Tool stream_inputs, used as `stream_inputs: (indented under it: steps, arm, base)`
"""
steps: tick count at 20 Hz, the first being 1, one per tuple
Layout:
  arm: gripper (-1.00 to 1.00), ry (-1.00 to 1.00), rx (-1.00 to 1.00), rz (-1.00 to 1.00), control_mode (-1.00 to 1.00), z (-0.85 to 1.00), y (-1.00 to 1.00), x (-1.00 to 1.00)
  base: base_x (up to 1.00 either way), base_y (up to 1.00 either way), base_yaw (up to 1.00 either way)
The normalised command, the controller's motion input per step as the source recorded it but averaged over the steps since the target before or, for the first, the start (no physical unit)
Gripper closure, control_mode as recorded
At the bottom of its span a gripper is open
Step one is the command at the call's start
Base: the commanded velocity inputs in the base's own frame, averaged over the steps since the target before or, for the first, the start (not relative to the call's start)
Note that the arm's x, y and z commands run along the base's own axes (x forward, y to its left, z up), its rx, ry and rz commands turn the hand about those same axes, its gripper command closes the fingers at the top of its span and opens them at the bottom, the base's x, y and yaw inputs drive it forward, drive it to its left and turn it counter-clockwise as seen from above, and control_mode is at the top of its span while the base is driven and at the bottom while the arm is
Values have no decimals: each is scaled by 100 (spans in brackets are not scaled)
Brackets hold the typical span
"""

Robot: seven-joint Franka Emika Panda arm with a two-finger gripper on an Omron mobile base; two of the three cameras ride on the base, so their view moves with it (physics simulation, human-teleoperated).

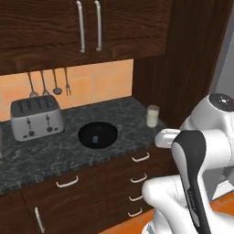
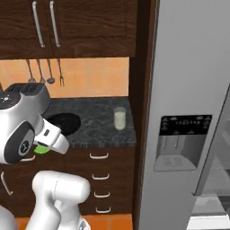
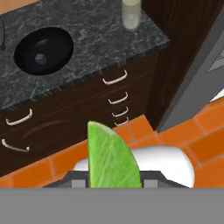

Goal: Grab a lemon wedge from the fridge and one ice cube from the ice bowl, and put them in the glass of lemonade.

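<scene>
1. Lemon wedge sits at the bottom centre of the hand view, pinched between the 2 tips of my gripper.
2. I judge it light, soft and wet, so slippery; a gentle hold on its flat sides is best.
3. Glass of lemonade stands at the top of this view on the counter, with the ice bowl at upper left.
4. I can read no writing or brand anywhere.

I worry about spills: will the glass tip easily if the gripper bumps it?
Probably yes: the glass is tall and narrow, so it may tip. It stands near the counter corner, so a push could send it off. Its liquid adds some steadying weight.
</scene>
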Motion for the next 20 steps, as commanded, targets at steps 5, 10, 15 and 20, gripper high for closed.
stream_inputs:
  steps: [5,10,15,20]
  arm:
    - [100,0,0,0,100,0,0,0]
    - [100,0,0,0,100,0,0,0]
    - [100,0,0,0,100,0,0,0]
    - [100,0,0,0,100,0,0,0]
  base:
    - [64,38,-4]
    - [25,-6,-5]
    - [51,-31,-14]
    - [68,-61,-13]
